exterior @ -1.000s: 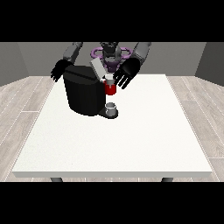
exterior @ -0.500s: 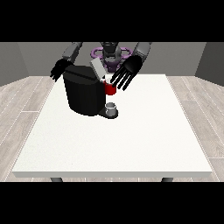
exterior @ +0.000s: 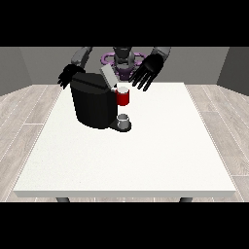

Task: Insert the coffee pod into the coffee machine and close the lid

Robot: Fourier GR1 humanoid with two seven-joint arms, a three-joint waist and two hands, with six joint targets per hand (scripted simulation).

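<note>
Coffee machine (exterior: 92,104), black and boxy, near tabletop's far left corner, lid (exterior: 108,77) tilted open. Hand at view's right (exterior: 147,72) above it, fingers spread, holding nothing. Hand at view's left (exterior: 67,77) behind machine, fingers unclear.

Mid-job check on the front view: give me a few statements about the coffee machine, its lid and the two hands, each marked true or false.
1. The coffee machine stands on the white table. True.
2. The machine's lid is shut flat. False: it is tilted up, open.
3. The hand at the view's right has its fingers spread and holds nothing. True.
4. The hand at the view's left rests at the table's near edge. False: it is behind the machine, at the far side.
5. A red thing at the machine shows below the lid. True.
</note>
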